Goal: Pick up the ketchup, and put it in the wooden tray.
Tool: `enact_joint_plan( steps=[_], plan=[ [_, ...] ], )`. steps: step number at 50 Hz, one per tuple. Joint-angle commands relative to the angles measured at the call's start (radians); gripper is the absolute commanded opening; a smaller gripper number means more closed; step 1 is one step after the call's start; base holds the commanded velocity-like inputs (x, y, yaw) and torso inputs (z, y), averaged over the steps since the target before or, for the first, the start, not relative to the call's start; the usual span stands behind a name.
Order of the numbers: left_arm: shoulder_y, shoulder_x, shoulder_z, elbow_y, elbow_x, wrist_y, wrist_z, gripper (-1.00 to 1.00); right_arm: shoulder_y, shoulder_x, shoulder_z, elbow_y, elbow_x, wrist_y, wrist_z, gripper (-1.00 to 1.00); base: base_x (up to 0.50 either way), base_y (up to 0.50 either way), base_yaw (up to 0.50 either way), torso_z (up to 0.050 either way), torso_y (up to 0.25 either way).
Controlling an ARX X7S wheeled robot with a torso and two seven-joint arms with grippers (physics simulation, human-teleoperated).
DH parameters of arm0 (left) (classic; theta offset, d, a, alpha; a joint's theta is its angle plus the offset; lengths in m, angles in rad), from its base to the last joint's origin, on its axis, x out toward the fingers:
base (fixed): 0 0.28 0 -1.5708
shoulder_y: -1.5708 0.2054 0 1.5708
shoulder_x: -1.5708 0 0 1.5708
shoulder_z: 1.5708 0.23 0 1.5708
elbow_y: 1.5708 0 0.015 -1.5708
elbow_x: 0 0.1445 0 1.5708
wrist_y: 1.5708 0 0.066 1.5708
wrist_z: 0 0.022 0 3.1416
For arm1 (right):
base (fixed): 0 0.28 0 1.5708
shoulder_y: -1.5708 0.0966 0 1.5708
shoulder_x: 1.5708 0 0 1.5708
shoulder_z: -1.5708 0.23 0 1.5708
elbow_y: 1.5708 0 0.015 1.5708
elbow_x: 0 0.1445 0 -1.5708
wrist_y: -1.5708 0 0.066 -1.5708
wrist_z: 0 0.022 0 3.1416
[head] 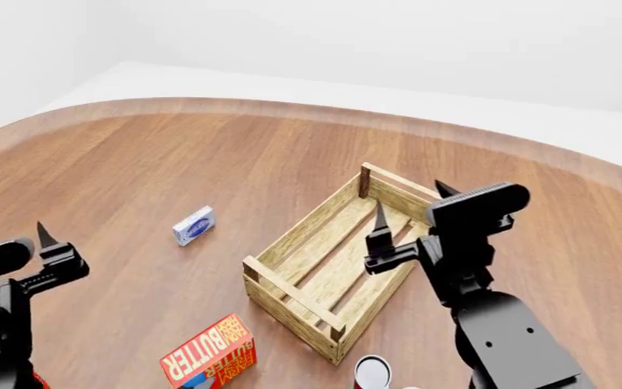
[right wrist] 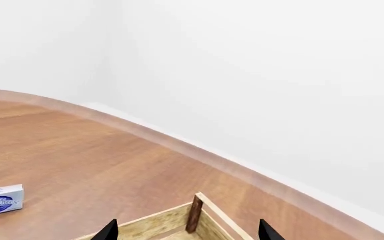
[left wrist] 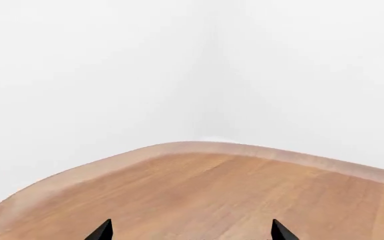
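Note:
Only a red bit of the ketchup is visible, at the bottom left corner of the head view. The wooden tray (head: pixel 296 235), a pale slatted crate with corner posts, lies empty in the middle of the table, and its far corner post (right wrist: pixel 195 214) shows in the right wrist view. My right gripper (head: pixel 411 203) hangs open above the tray's right half, its black tips wide apart with nothing between them (right wrist: pixel 187 232). At the left, my left gripper (head: pixel 46 243) hovers over bare wood away from the tray, also open and empty (left wrist: pixel 192 232).
A red-orange butter box (head: pixel 208 354) lies in front of the tray. A small blue-and-white packet (head: pixel 193 225) sits to the tray's left. A can (head: pixel 372 374) stands at the bottom edge. The round table's rim (head: pixel 289 107) curves along the back.

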Motion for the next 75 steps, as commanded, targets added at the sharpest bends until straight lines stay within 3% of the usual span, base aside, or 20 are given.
enact_joint_plan(
  steps=[1,22,75],
  plan=[
    [0.092,-0.032,-0.084,0.004,0.019,0.032,-0.025,1.0,0.024,-0.004,-0.016,0.042,0.008,-0.03,-0.025,1.0,0.0,0.0,0.0,0.0,0.0],
    [0.14,-0.034,-0.115,-0.106,0.034,0.07,-0.019,1.0,0.022,-0.004,-0.034,0.052,0.011,-0.035,-0.026,1.0,0.0,0.0,0.0,0.0,0.0],
    [0.126,-0.033,-0.149,-0.159,-0.042,-0.077,-0.049,1.0,0.031,0.002,-0.05,0.071,0.023,-0.041,-0.016,1.0,0.0,0.0,0.0,0.0,0.0]
  ],
)
